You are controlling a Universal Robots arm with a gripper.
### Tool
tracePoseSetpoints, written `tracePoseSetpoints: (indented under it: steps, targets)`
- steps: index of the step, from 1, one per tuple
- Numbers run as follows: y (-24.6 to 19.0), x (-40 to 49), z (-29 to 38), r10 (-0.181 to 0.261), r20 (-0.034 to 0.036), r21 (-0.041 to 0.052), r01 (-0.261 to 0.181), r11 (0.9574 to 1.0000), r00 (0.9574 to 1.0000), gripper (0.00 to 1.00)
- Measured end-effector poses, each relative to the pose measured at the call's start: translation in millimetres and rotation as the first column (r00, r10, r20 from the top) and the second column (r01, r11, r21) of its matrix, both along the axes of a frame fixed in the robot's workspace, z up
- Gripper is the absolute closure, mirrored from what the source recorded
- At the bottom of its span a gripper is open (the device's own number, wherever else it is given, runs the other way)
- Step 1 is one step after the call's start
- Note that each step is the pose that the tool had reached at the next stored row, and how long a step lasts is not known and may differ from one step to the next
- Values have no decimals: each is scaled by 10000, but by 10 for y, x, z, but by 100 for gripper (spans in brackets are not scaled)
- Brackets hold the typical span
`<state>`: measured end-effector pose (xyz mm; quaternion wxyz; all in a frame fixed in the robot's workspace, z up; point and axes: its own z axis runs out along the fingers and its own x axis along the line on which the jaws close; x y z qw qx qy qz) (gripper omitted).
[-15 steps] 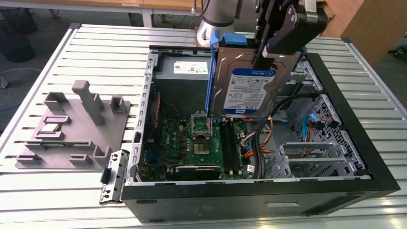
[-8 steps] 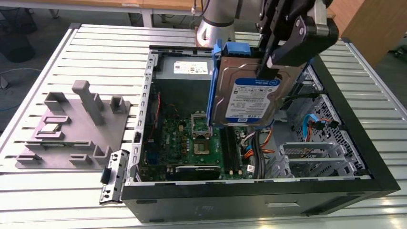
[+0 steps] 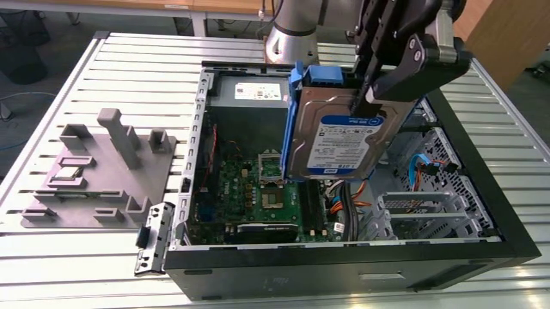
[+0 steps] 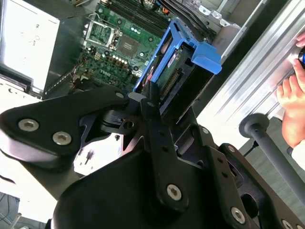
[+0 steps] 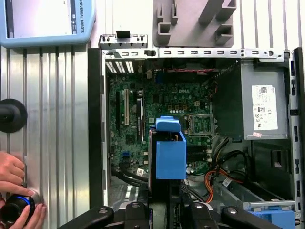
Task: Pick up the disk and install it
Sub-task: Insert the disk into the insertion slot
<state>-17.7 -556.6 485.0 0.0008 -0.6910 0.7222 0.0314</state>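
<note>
Found gripper (image 3: 368, 106) clamped on disk (image 3: 342, 145), held upright w/ slight tilt over open PC case (image 3: 344, 273), above circuit board (image 3: 245, 187). Noted hand (image 5: 14, 183) on knob (image 5: 12, 212) beside case.

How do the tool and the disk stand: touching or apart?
Touching. The exterior view shows the tool clamped on the disk, which hangs from it.
</note>
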Motion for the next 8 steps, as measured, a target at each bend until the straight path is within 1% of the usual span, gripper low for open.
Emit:
tracePoseSetpoints:
  steps: [2, 4, 8]
  targets:
    - [0, 14, 0, 0, 0, 1, 0, 10000, 10000, 65]
    - [-1, 46, -1, 0, 0, 0, 0, 10000, 10000, 65]
    - [-1, 149, -2, 1, -1, 1, -1, 10000, 10000, 65]
